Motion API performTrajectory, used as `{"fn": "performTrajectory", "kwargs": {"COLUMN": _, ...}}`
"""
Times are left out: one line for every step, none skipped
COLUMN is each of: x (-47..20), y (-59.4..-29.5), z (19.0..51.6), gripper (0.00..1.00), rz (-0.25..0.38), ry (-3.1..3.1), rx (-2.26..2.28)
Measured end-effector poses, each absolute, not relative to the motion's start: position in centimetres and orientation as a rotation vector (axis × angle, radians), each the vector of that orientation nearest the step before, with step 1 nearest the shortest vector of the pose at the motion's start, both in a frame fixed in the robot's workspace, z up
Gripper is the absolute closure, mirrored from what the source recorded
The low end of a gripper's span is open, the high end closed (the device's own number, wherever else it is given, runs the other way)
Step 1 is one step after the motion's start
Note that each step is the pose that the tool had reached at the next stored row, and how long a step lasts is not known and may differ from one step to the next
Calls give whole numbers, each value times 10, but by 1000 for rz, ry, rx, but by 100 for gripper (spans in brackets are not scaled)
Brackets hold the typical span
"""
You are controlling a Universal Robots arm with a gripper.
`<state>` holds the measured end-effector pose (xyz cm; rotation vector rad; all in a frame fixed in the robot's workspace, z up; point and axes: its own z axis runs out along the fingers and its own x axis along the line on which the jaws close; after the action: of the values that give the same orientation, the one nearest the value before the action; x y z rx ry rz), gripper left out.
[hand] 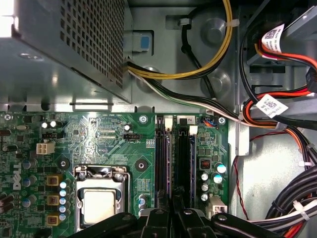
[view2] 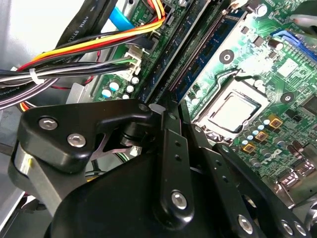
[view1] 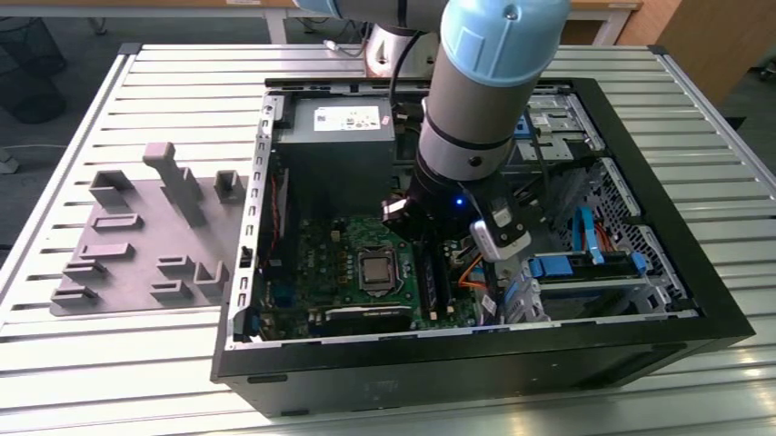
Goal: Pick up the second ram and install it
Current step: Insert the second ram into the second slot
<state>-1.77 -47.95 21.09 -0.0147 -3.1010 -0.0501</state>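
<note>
Biggest thing first: the open PC case point(view1: 728, 336) is lying on the slatted table point(view1: 363, 64), with a grey holder block point(view1: 134, 245) sitting just beside it on the exterior view's left. The arm point(view1: 485, 91) is reaching deep inside, so any sideways drift is risking a knock against the case wall or the blue drive brackets point(view1: 570, 268). The case is holding the power supply point(view1: 333, 154), the motherboard point(hand: 99, 134) and a fat cable bundle point(hand: 277, 119). That bundle is running close to the gripper point(hand: 173, 218), so it could snag. The socket is holding the processor point(hand: 101, 206), uncovered and near the work, so a slip there would be ugly. The gripper is hovering right at the memory slots point(hand: 162, 158). What I'm taking for the second ram point(hand: 184, 163) is the dark stick standing edge-on in the slots just ahead of it, though I'm not certain. I can't tell whether the shut jaws are holding anything. If the stick is sitting crooked, pressing down is risking bent contacts or a half-seated end.
</note>
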Motion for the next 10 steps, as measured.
{"fn": "performTrajectory", "kwargs": {"x": -18, "y": -480, "z": 211, "gripper": 86, "rz": -50, "ry": -3101, "rx": -15}}
{"fn": "performTrajectory", "kwargs": {"x": -18, "y": -480, "z": 211, "gripper": 86, "rz": -50, "ry": -3101, "rx": -15}}
{"fn": "performTrajectory", "kwargs": {"x": -18, "y": -480, "z": 211, "gripper": 86, "rz": -50, "ry": -3101, "rx": -15}}
{"fn": "performTrajectory", "kwargs": {"x": -18, "y": -480, "z": 211, "gripper": 86, "rz": -50, "ry": -3101, "rx": -15}}
{"fn": "performTrajectory", "kwargs": {"x": -18, "y": -480, "z": 211, "gripper": 86, "rz": -50, "ry": -3101, "rx": -15}}
{"fn": "performTrajectory", "kwargs": {"x": -18, "y": -480, "z": 211, "gripper": 85, "rz": -50, "ry": -3101, "rx": -15}}
{"fn": "performTrajectory", "kwargs": {"x": -18, "y": -480, "z": 211, "gripper": 85, "rz": -50, "ry": -3101, "rx": -15}}
{"fn": "performTrajectory", "kwargs": {"x": -18, "y": -480, "z": 211, "gripper": 79, "rz": -50, "ry": -3101, "rx": -15}}
{"fn": "performTrajectory", "kwargs": {"x": -18, "y": -480, "z": 211, "gripper": 79, "rz": -50, "ry": -3101, "rx": -15}}
{"fn": "performTrajectory", "kwargs": {"x": -18, "y": -480, "z": 211, "gripper": 79, "rz": -50, "ry": -3101, "rx": -15}}
